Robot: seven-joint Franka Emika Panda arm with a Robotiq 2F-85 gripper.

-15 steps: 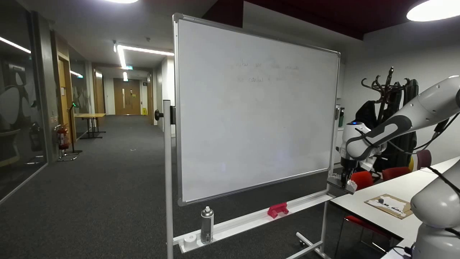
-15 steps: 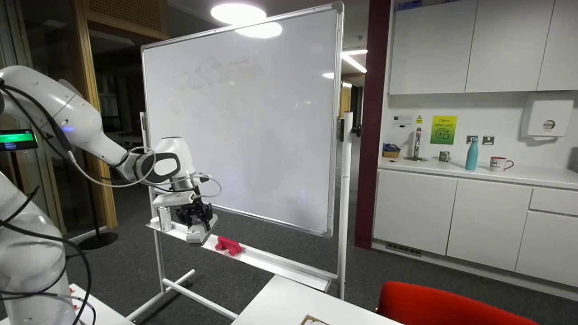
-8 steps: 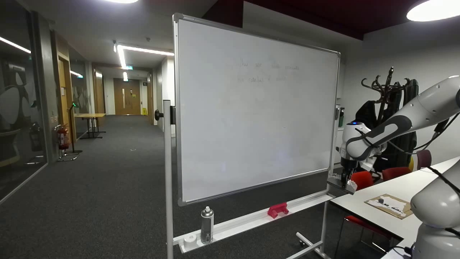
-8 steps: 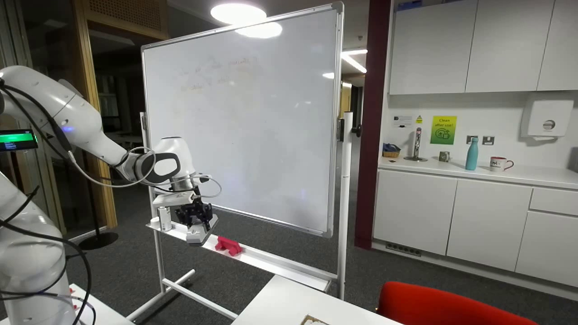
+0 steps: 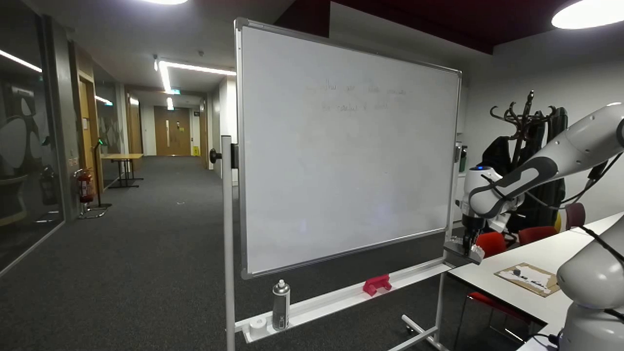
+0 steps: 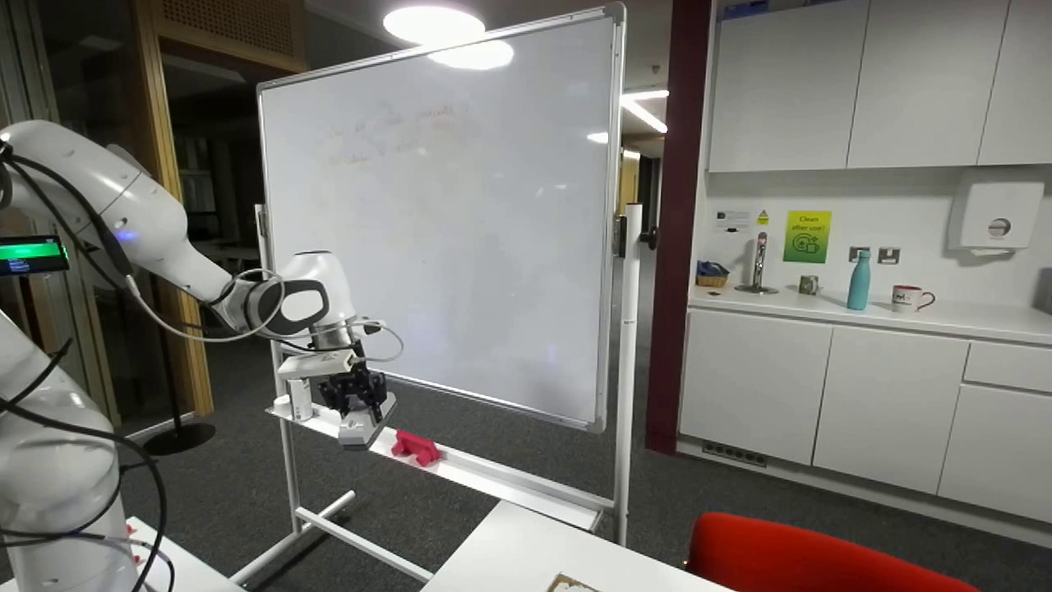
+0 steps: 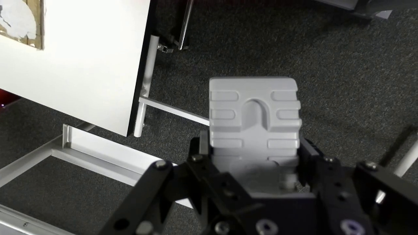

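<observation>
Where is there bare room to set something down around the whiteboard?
Tray: between spray can and red bracket, and past the bracket toward the table. Tabletop: between cardboard and tray-side corner. Crowded: the tray's other end, white roll beside spray can; also around the jaws, which hold a grey eraser.

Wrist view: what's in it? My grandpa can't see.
A black gripper holds a ridged light grey block above dark carpet. On the picture's left are a white table with a patchy board on it and, lower down, a white tray.
</observation>
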